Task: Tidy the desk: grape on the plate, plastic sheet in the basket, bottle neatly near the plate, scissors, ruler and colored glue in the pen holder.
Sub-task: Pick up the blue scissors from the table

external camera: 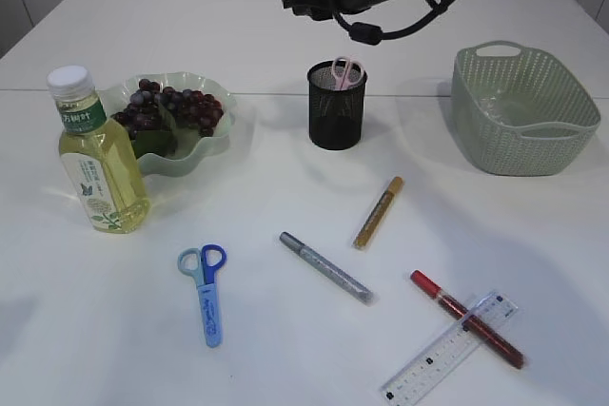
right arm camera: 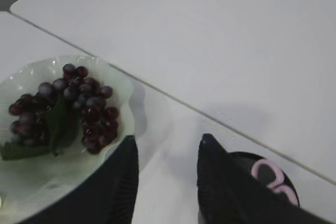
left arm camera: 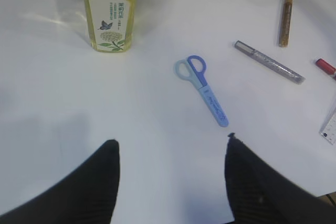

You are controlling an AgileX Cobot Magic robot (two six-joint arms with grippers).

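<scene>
grapes on plate, blue scissors flat

Parts that are hidden or cut off

In the left wrist view, the bottle beyond the fingers is cut at the top edge, so its cap is not seen, and only a corner of the ruler is shown at the right edge. In the right wrist view, the pen holder is mostly covered by the right finger; only the pink handles of the scissors are seen, blurred. The text on the bottle label cannot be read.
</scene>
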